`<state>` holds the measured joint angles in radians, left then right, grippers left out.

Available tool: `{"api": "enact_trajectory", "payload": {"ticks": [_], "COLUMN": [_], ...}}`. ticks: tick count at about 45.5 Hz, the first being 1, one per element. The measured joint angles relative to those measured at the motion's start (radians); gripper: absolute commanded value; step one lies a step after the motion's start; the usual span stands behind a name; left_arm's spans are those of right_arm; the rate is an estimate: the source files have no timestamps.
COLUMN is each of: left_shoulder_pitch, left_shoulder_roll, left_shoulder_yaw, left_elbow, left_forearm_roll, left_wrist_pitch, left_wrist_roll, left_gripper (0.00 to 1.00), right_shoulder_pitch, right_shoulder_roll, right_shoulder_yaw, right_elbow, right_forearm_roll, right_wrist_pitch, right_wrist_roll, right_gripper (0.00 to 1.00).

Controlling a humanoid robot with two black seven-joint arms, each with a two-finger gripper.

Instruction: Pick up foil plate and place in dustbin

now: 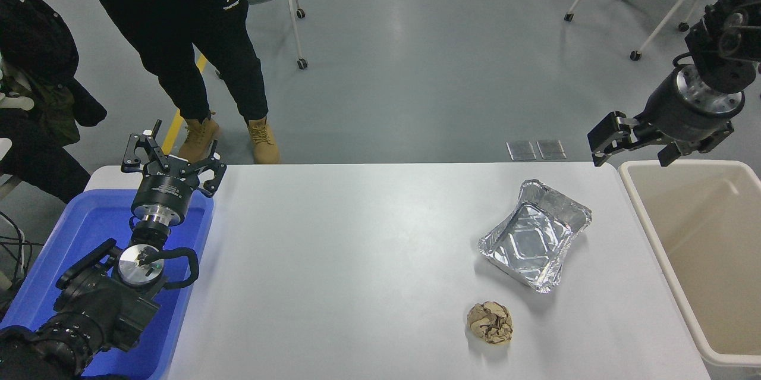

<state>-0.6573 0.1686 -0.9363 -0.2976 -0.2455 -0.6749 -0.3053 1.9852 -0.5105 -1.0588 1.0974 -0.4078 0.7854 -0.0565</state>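
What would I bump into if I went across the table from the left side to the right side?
Blue tray with the left end effector over it → crumpled paper ball → foil plate → beige dustbin, with the right end effector above its far corner.
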Motion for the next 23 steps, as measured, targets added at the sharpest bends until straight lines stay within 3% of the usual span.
{"api": "enact_trajectory", "payload": {"ticks": [23], "left_shoulder_pitch": [0.0], "left_shoulder_roll": [0.0], "left_shoulder_yaw": [-0.001], "left_elbow": [0.0], "left_forearm_roll": [0.0], "left_wrist_pitch": [0.0], "left_wrist_roll": [0.0], "left_gripper": [0.99], "right_shoulder_pitch": [-0.017], "right_shoulder_roll": [-0.023], "right_shoulder_yaw": [0.0], "right_elbow": [-0.07], "right_forearm_roll": [0.165], "right_wrist_pitch": [0.0], "right_wrist_roll": [0.001], "right_gripper": [1.0]}}
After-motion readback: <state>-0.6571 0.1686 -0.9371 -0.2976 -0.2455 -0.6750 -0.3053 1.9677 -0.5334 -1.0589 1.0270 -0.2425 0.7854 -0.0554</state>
